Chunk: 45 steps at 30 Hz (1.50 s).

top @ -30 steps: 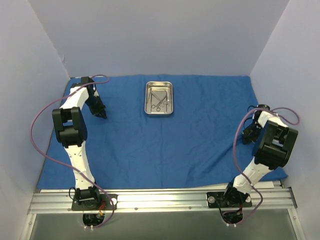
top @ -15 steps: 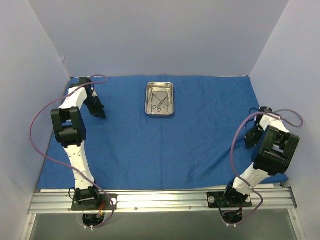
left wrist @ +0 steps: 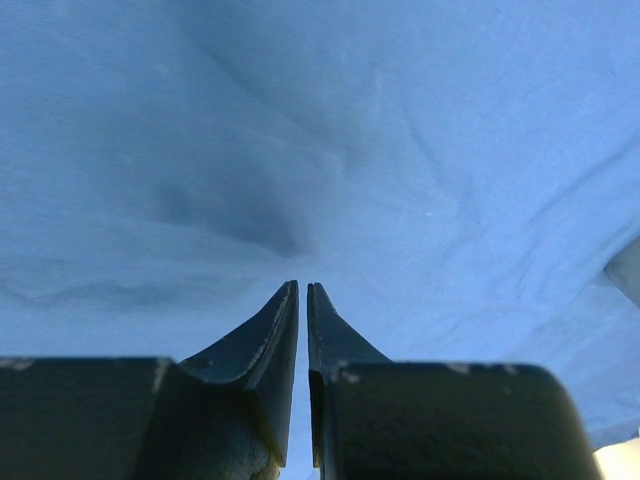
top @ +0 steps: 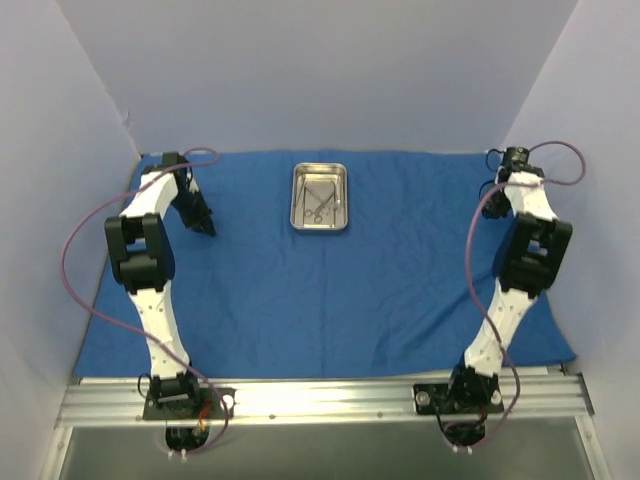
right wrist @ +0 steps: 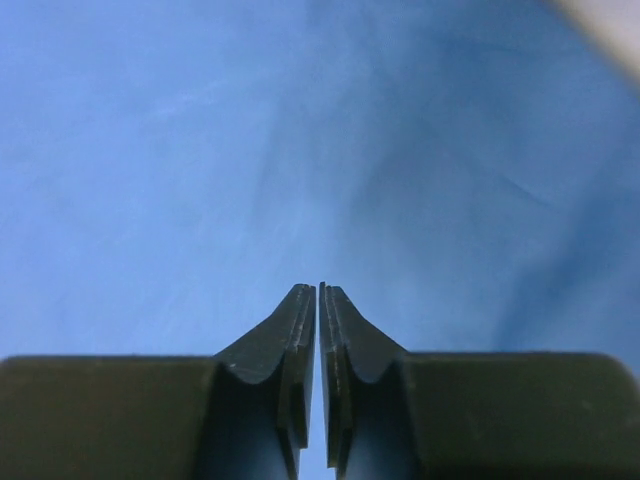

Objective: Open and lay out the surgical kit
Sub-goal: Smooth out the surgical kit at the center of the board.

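The surgical kit's royal-blue cloth (top: 350,290) lies spread wide over the table, wrinkled. Toward the back middle the steel tray (top: 296,199) rests on it, with thin silvery instruments (top: 318,205) inside. My left gripper (top: 205,228) points down at the cloth's left part, well left of the tray. In the left wrist view its jaws (left wrist: 302,285) stand together with a hairline slit, cloth (left wrist: 400,120) beyond them. My right gripper (top: 497,180) is at the cloth's far right corner. Its jaws (right wrist: 319,286) are likewise nearly touching over the cloth (right wrist: 150,150), with nothing between them.
Pale lilac walls (top: 330,70) close in the back and both sides, tight against the cloth's edges. A metal rail (top: 320,400) carrying both arm bases runs along the near edge. Purple cables (top: 75,260) loop off each arm.
My right arm has swung from the cloth's right edge up to its far right corner. The left arm has barely shifted. Cloth and tray lie as before.
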{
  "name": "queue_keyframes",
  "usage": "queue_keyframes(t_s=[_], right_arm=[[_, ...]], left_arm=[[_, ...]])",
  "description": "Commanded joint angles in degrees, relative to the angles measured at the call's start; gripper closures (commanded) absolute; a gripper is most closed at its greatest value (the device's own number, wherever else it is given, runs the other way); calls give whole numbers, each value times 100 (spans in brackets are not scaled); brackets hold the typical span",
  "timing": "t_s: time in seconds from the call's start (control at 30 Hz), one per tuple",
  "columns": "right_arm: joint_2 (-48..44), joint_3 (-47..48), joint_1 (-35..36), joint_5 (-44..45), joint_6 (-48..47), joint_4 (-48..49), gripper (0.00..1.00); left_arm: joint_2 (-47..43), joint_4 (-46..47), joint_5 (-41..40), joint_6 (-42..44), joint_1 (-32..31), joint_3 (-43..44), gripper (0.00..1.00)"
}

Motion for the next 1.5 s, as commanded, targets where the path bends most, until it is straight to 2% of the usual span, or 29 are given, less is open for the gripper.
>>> queue_keyframes(t_s=[0.0,0.1,0.27,0.37,0.53,0.7,0.77,0.83,0.93,0.97,1.0,1.13,1.23,1.27,1.47], right_arm=[[946,393,110,150,163,-339,94],[1599,1105,286,9,181,-364,99],[2944,2685,541,-114,400,-855,100],[3314,3022,471,-175,594,-1119,100],[2579,2153,401,-754,183,-400,97],[1849,2469,357,-730,-30,-786,76],[1225,2286,287,-537,-12,-1110,67],[472,1909,199,-378,14,-1331,63],[-734,461,-213,-114,93,-1604,64],[-1068,-440,-537,-105,128,-1665,68],[-1706,-901,-705,-35,172,-1674,70],[-3020,-2792,-1304,431,269,-1534,83],[-3478,-3752,-1436,868,584,-1393,93],[-3497,-3928,-1471,931,620,-1315,100],[-2961,-4807,-1489,1328,1295,-1244,100]], left_arm=[[-56,39,128,86,-45,20,83],[-100,-57,93,156,-62,20,83],[-188,-259,-91,235,-80,55,83],[-171,-321,-109,244,-89,152,83],[-66,-277,-39,218,-89,257,83],[49,-110,40,218,-124,433,83],[154,-75,84,209,-124,609,83],[155,56,268,165,-141,601,80],[102,364,461,77,-177,425,77],[110,417,558,51,-220,372,77],[110,452,594,25,-238,337,77],[93,610,708,15,-352,144,77],[136,593,822,59,-379,170,77],[163,471,822,77,-370,213,77],[409,198,770,95,-370,565,77]])
